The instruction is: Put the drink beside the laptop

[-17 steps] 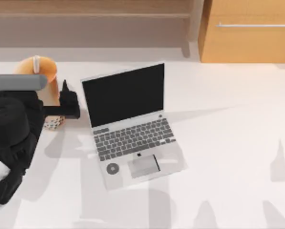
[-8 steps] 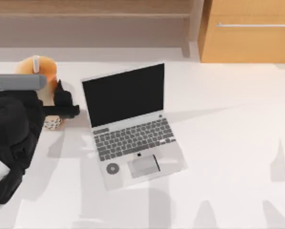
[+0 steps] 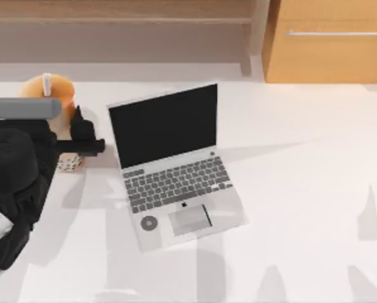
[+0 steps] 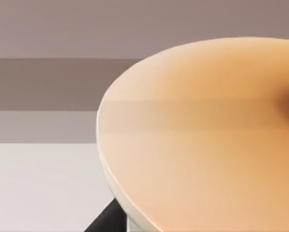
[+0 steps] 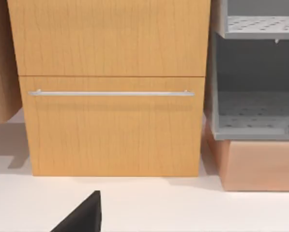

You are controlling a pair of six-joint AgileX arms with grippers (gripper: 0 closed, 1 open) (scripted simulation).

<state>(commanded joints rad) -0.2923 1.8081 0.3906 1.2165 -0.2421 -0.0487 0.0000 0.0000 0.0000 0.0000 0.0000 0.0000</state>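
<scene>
The left pincer (image 3: 74,136) clamps the drink (image 3: 52,95) (upright, orange-lidded) just left of the laptop (image 3: 172,164) on the tabletop (image 3: 302,189).

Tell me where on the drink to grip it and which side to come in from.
Grip the drink on its clear tapered wall, below the orange domed lid, coming in level from the table's front. The cup stands upright, with its straw on top and the laptop close on its right, so a sideways pinch probably suits best. The left gripper is already beside the cup there.
</scene>
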